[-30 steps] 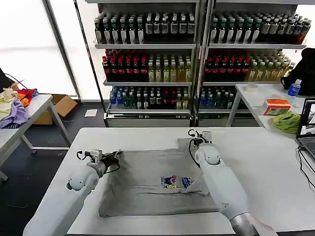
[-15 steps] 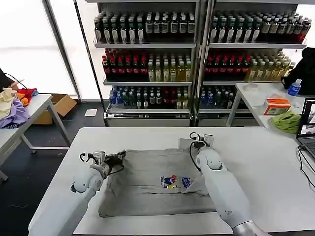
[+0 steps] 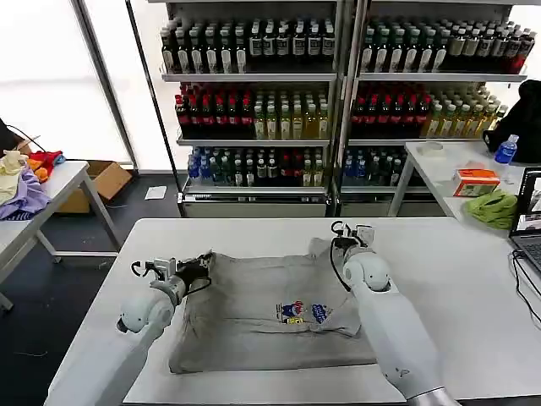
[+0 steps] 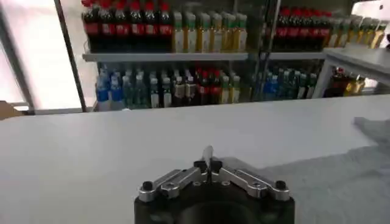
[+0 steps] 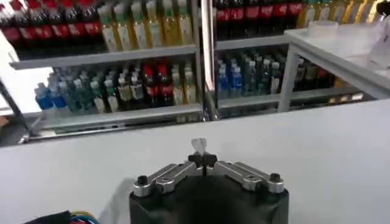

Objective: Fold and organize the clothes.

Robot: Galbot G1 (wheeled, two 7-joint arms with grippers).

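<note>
1. While spread flat on the white desk [image 3: 473,279], print side up, lies between both grippers: grey T-shirt [image 3: 262,317], chest print [image 3: 302,312] near the middle.
2. Left gripper [image 3: 201,264] low at the shirt's far left corner; fingers [image 4: 208,159] pressed together on a thin fold of grey cloth, which sticks out just past their tips.
3. Right gripper [image 3: 342,239] at the shirt's far right corner, by the sleeve; fingers [image 5: 205,159] likewise closed, with a small tab of pale cloth pinched between and poking out beyond the tips.
4. Fabric at both pinched corners raised slightly off the desk, with the near hem flat and well behind the fingers.
5. Beyond the fingertips: bare desk, then shelves [image 3: 338,80] of bottles.
6. Far off to the left fingers' side: side table [image 3: 51,190] with coloured garments [image 3: 24,182].
</note>
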